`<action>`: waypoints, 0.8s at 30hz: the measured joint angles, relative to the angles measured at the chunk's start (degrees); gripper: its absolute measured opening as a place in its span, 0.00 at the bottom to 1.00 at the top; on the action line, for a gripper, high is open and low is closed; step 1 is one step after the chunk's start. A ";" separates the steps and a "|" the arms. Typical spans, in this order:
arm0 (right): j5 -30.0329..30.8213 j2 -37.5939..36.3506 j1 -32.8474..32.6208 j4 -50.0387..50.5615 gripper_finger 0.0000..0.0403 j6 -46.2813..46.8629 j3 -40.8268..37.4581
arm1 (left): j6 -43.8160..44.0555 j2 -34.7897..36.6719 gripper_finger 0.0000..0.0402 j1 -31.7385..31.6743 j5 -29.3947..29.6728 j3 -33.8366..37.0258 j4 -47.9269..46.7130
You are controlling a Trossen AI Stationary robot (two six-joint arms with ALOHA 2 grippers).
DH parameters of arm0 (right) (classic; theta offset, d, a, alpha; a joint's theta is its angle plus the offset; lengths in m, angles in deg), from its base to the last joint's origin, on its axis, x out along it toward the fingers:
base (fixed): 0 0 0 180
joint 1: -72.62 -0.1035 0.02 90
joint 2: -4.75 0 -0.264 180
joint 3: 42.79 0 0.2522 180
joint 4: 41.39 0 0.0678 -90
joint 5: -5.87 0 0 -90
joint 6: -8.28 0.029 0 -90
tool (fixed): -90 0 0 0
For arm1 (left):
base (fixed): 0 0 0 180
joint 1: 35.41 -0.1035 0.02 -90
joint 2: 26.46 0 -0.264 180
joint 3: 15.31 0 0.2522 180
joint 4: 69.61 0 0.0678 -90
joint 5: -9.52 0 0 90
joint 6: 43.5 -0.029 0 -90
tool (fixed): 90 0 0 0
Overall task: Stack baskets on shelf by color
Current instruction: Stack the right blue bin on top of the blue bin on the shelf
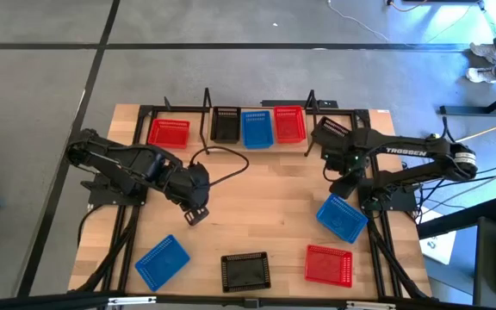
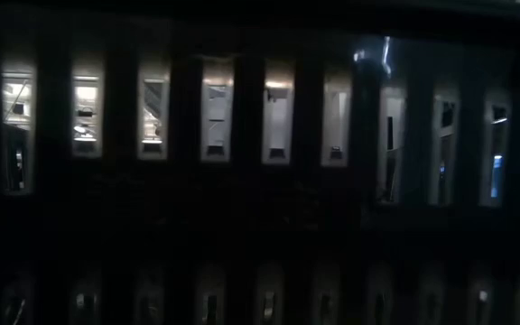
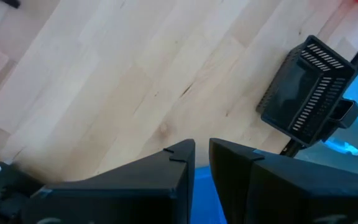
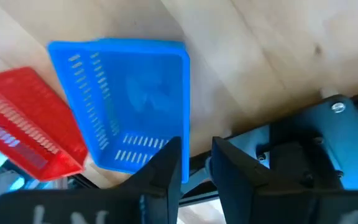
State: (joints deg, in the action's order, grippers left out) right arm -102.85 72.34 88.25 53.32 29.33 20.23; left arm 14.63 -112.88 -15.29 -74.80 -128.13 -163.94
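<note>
In the high view the shelf (image 1: 195,120) runs along the table's far edge. On it stand a red basket (image 1: 169,132), a black one (image 1: 226,125), a blue one (image 1: 257,128), a red one (image 1: 289,124) and a tilted black one (image 1: 332,131). On the tabletop lie a blue basket (image 1: 162,261), a black one (image 1: 245,270), a red one (image 1: 329,264) and a blue one (image 1: 343,217). My left gripper (image 1: 196,213) (image 3: 202,149) hovers mid-table, shut and empty, with the black basket (image 3: 306,93) ahead. My right gripper (image 1: 350,185) (image 4: 197,146) is slightly open just above the right blue basket (image 4: 126,102).
A black cable (image 1: 226,164) loops over the table in front of the shelf. Thin black posts (image 1: 207,99) rise around the shelf. A dark perforated wall (image 2: 260,162) fills the low view. Bare wood lies between the shelf and the near row of baskets.
</note>
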 joint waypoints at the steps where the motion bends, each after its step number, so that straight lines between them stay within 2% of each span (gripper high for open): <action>1: 0.00 0.00 -0.50 -0.56 0.21 0.30 -0.91 | -1.23 0.00 0.10 -0.16 0.00 0.00 0.74; 7: -0.38 0.00 -2.84 -5.13 0.21 2.25 -5.80 | -6.70 0.00 0.10 -1.67 0.01 0.00 5.64; 12: -3.85 0.00 -4.44 -10.26 0.21 2.66 -8.79 | -8.31 0.00 0.10 -3.08 -0.43 0.00 6.29; 24: -2.10 0.02 -6.73 -15.24 0.21 3.10 -12.38 | -9.39 0.00 0.10 -4.13 -0.66 -0.02 6.31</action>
State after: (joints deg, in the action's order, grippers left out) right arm -104.95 72.37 81.52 38.08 32.43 7.85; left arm 5.23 -112.88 -19.42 -75.46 -128.16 -157.63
